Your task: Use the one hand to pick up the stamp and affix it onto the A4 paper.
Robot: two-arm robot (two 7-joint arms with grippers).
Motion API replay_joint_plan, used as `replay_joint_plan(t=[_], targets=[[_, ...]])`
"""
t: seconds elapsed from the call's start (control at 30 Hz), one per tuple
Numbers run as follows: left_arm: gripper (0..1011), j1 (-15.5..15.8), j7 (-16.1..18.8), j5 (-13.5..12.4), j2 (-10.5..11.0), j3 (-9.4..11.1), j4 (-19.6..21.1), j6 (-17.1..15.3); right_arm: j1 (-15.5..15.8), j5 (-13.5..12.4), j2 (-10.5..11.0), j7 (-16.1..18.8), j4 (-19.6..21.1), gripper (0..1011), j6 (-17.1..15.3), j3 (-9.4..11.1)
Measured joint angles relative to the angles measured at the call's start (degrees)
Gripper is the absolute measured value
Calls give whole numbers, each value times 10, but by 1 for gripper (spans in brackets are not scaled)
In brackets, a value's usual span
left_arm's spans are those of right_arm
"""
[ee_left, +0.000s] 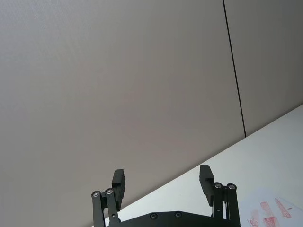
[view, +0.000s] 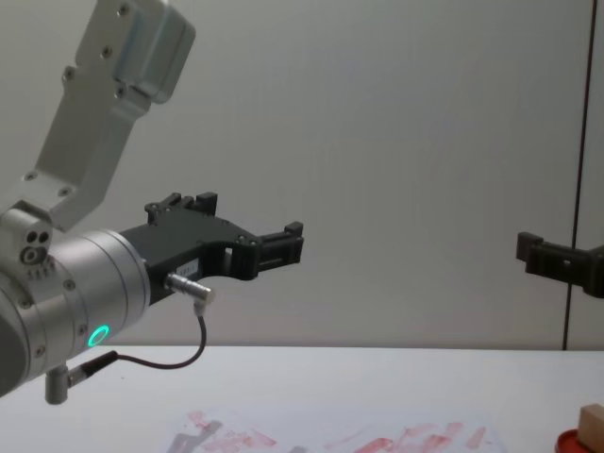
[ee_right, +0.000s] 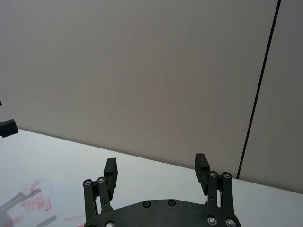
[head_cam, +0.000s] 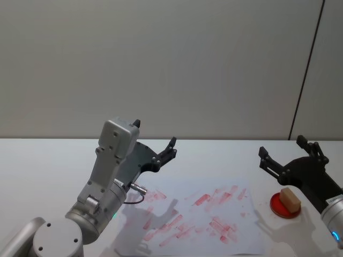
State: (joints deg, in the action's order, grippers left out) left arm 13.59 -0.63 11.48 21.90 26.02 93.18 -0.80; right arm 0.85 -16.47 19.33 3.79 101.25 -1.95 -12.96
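Head view pretty much tells the story: nothing of the real job is done yet, as far as I can judge. The stamp [head_cam: 290,198] sits on the red ink pad [head_cam: 274,203], at roughly 3 o'clock from the middle of the A4 paper [head_cam: 242,236] and just off its edge. The right gripper [head_cam: 281,146] is the one in position. It hangs in the air around 12 o'clock from the stamp, not touching it, jaws spread wide with nothing between them.

The paper has loads of red marks on it, but I can't tell whether any of them count for this go.

So what's left is basically everything: come down on the stamp, close on it, carry it toward 9 o'clock over the sheet and press it down.

The left gripper [head_cam: 154,133] is parked up in the air at about 10 o'clock from the paper, also open and empty, so I'd guess it's sitting this one out.
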Motion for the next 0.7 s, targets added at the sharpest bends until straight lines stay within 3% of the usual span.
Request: replay_joint_plan(t=[0.7], targets=[[1002,0,0,0,0,0,0,0,0,0,0,0,0,1001,0,0]])
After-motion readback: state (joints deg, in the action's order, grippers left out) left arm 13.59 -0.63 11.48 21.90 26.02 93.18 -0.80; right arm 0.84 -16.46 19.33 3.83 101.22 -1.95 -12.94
